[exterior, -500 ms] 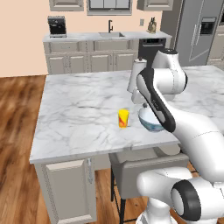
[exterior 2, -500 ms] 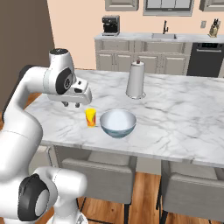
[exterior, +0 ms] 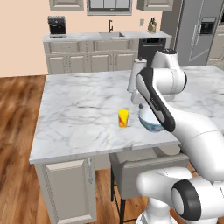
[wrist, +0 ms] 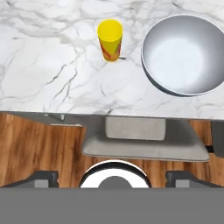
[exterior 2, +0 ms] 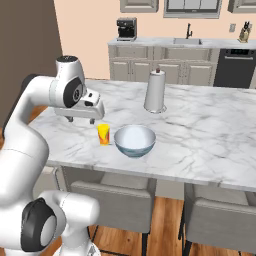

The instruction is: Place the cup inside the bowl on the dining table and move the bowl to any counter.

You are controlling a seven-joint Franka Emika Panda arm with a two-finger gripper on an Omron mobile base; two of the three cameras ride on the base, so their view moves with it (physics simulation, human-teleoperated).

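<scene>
- We see bare marble on the bench (exterior 2: 210,130) to the left of the cup (exterior 2: 103,134), wide enough for our tool (exterior 2: 81,118) to pass.
- The bowl (exterior 2: 134,140) stands just beside the cup, apart from it, narrowing that side.
- The paper-towel roll (exterior 2: 155,91) rises upright behind the bowl.
- A chair (wrist: 144,139) sits tucked under the near edge below them.
- Our tool hangs open above the bench, apart from the cup.

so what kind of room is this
A home kitchen, rendered. A marble-topped island table with chairs tucked under it, a wall counter with a sink faucet and coffee machine, and a steel fridge.
</scene>
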